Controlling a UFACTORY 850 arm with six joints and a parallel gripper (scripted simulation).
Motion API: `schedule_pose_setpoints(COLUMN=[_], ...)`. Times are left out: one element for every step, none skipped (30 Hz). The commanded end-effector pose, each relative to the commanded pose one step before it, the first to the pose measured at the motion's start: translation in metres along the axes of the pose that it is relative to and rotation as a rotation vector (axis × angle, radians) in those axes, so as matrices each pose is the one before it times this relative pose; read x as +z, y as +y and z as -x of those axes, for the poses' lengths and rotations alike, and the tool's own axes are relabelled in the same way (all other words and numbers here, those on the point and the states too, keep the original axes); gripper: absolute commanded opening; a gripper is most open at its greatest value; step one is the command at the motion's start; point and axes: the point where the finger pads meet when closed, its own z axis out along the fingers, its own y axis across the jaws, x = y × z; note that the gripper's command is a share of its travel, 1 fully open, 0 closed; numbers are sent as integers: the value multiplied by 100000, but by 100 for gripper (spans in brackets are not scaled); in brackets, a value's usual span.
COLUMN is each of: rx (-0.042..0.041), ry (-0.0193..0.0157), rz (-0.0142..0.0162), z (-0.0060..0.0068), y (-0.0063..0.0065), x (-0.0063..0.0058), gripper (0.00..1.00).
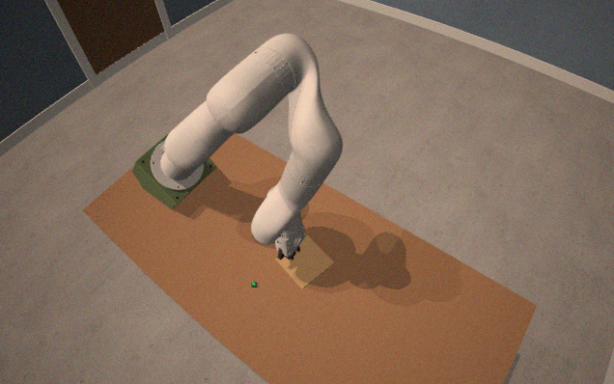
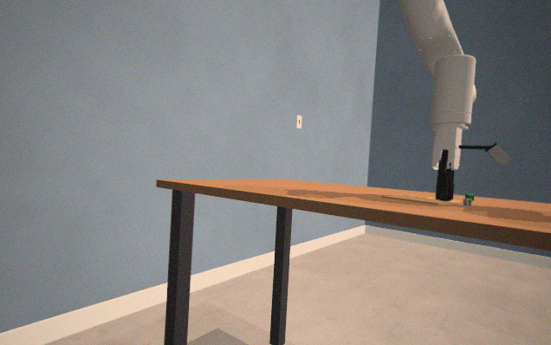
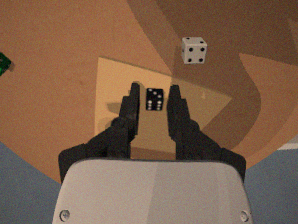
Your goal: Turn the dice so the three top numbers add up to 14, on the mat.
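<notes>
Wrist view, pincer (image 3: pixel 153 104) parted, straddling black die (image 3: pixel 154 99)

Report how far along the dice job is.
Done: the black die lies on the mat, with a gap to each finger of the open claw. Left: the white die and green die sit off the mat. The top sum can't be read.

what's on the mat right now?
On the mat, only the black die shows, sitting between the opened gripper fingers with gaps either side. The white die and green die sit off it. The fingers and wrist cover the mat's near part.
</notes>
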Motion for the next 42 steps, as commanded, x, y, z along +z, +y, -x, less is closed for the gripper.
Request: schedule_pose_setpoints(rx=[3,0,0,0,0,0,0,0,0,0,0,0,0,0,0,0,0,0,0,0,0,0,0,0,0,0,0,0,0,0,0,0,0,0,0,0,0,0,0,0,0,0], ry=[-71,0,0,0,0,0,0,0,0,0,0,0,0,0,0,0,0,0,0,0,0,0,0,0,0,0,0,0,1,0,-1,-1,0,0,0,0,0,0,0,0,0,0], rz=[-1,0,0,0,0,0,0,0,0,0,-1,0,0,0,1,0,0,-1,-1,0,2,-4,-2,-1,-2,0,-1,1,-7,1,5,5,0,0,3,1,0,0,0,0,0,0], z=[33,0,0,0,0,0,0,0,0,-1,1,0,0,0,-1,0,0,0,0,0,-1,1,0,0,0,0,0,0,0,0,0,0,0,0,0,0,0,0,0,0,0,0], y=[0,0,0,0,0,0,0,0,0,0,0,0,0,0,0,0,0,0,0,0,0,-1,-1,0,-1,0,0,0,-2,0,1,1,0,0,1,0,0,0,0,0,0,0], x=[-16,0,0,-4,-25,-62,-112,-171,-235,-301,-365,-425,-480,-526,-564,0,0,-592,-609,-616,-612,-598,-574,-536,-431,-327,-246,-188,-133,-104,-75,-49,0,0,-27,-11,-2,0,0,0,0,0], gripper=[31,31,31,31,31,31,31,31,31,31,31,31,31,31,31,31,31,31,31,31,31,31,31,31,31,31,31,31,31,31,31,31,31,31,31,31,31,100,100,100,100,100])
